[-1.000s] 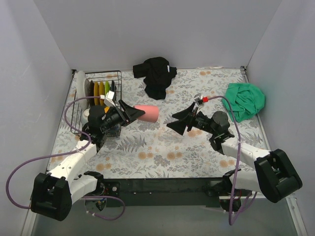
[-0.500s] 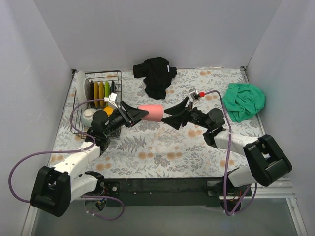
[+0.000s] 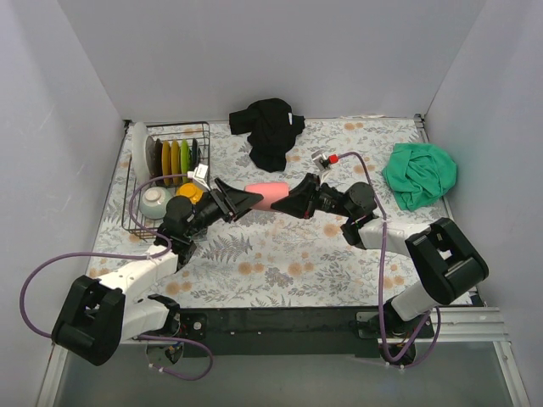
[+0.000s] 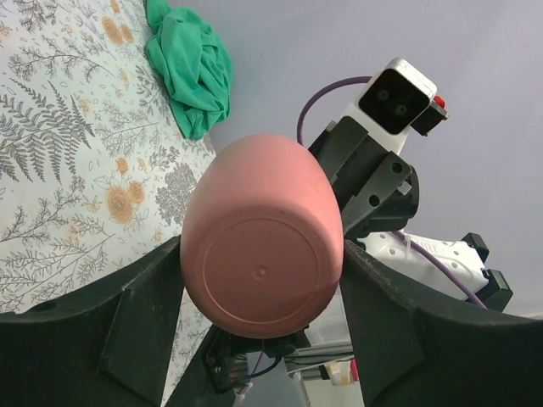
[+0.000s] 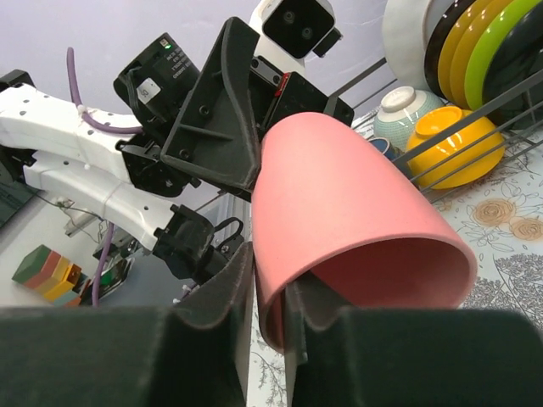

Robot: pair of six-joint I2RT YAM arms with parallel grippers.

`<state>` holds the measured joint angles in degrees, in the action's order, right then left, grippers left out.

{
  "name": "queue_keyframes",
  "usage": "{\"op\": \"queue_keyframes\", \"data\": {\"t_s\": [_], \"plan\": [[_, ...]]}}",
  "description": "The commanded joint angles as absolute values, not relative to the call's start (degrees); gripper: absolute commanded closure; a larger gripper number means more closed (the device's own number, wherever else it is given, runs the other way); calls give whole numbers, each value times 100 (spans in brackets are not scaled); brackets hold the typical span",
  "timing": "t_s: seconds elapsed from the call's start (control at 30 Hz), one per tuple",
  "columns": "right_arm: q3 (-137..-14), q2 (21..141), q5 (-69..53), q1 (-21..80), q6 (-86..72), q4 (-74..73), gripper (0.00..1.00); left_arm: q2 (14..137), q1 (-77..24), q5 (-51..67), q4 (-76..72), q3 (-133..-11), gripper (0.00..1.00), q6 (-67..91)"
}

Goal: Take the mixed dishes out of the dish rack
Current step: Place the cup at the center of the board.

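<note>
At the centre of the overhead view the pink cup (image 3: 267, 194) lies on its side in the air above the floral bench (image 3: 280, 254), held from both ends. The left claw (image 3: 246, 197) grips its base end, a finger pressed to each side. The right claw (image 3: 294, 199) is pinched on the rim, one finger inside the mouth and one outside. In the upper left the dish rack (image 3: 180, 126) holds upright plates (image 3: 174, 154), an orange bowl (image 3: 190, 192) and a white bowl (image 3: 153, 202).
</note>
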<state>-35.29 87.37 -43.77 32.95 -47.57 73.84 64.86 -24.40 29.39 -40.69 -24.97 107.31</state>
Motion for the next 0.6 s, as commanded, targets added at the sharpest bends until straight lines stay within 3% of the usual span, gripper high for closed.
{"op": "queue_keyframes", "data": {"t_s": [0.0,0.1,0.13,0.27,0.4,0.57], "plan": [[-3727,8657,-4447,3313,-4658,8368,89,6346,-2496,2813,-4263,-2364,46,10644],[-3665,8543,-4491,3313,-4474,8122,99,6153,-2496,2603,-3833,-2417,34,10285],[-3639,8456,-4509,3313,-4387,7877,99,6083,-2496,2532,-3545,-2434,24,10179],[-3638,8139,-4509,3278,-3807,6668,99,5652,-2487,2023,-2376,-2724,2,9424],[-4067,7718,-4272,3217,-2440,4461,99,5125,-2479,1259,-917,-3311,2,8492],[-5087,7488,-2965,3190,-820,1209,99,4379,-2479,-103,885,-3884,2,7305]]}}
